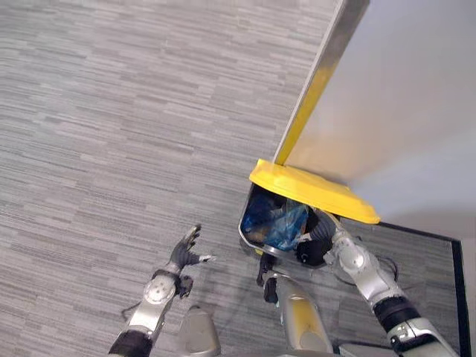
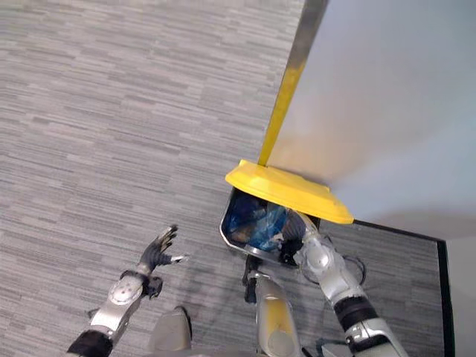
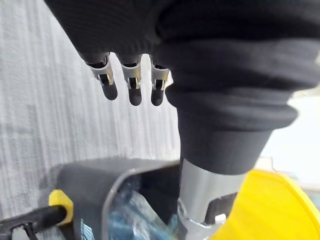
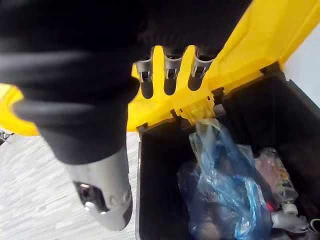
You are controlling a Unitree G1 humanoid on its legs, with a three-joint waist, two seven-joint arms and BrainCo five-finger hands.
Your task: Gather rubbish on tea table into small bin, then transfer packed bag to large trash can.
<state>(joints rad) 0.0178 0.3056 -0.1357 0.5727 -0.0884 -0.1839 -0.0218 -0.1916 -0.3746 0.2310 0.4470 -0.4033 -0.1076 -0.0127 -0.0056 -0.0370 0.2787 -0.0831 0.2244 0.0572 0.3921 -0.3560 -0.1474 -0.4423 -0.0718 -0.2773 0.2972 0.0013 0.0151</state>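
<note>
Your right hand [image 4: 169,70] is hovering, fingers apart, over the blue bag [image 4: 225,185] in the trash can [image 4: 155,200]; left hand [image 1: 184,253] open too, lower left.

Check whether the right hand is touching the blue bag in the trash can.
Apart. The right wrist view shows the right hand, fingers straight, above the blue bag, with yellow lid visible between them.

The lid [image 1: 312,192] hides the right hand's [image 4: 170,75] fingertips in the head views. Under that hand, blue plastic blurs the bag's [image 4: 225,195] contents. The bin [image 4: 155,190] is cut off at the edge.
</note>
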